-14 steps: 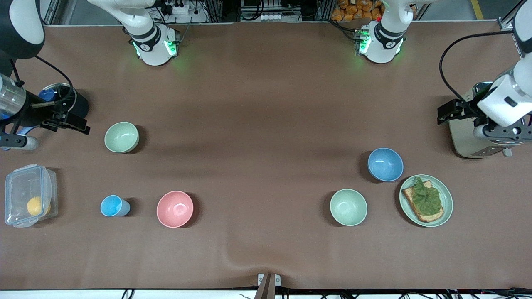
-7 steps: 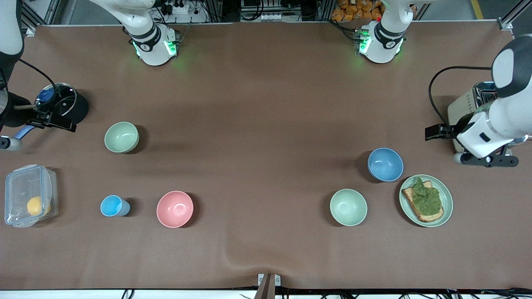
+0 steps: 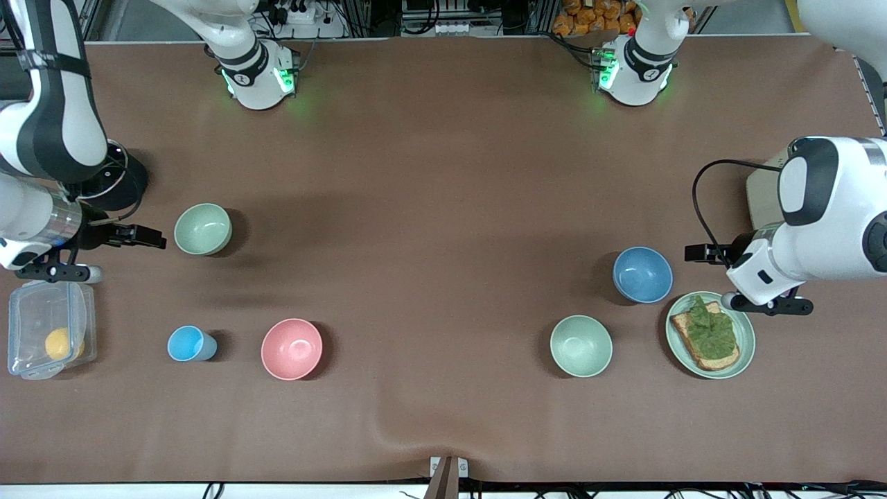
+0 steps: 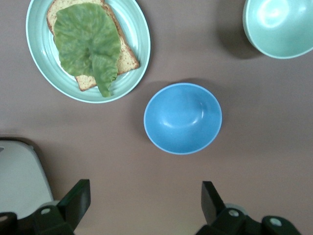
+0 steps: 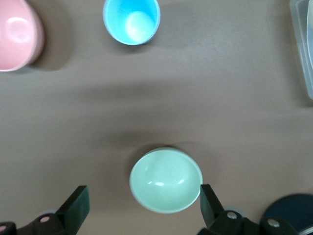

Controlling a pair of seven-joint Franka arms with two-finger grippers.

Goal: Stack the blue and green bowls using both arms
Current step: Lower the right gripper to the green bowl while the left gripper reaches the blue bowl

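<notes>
Blue bowl (image 3: 642, 274): matte, faintly speckled inside, on brown tabletop (image 3: 443, 208) w/ left claw (image 4: 145, 205) released just beside it. Green bowl (image 3: 202, 229): pale sage, even green inside, toward right arm's end, right claw (image 5: 142, 205) released next to it. Tabletop bare near front edge; cables, power strips past the arm bases.

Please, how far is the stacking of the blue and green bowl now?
Done: nothing yet; the blue bowl and the green bowl stand apart, at different ends of the table. In hand: the left gripper hovers over the table beside the blue bowl, the right gripper beside the green bowl, fingers open, touching nothing. Left: grasping, bringing together, stacking.
</notes>
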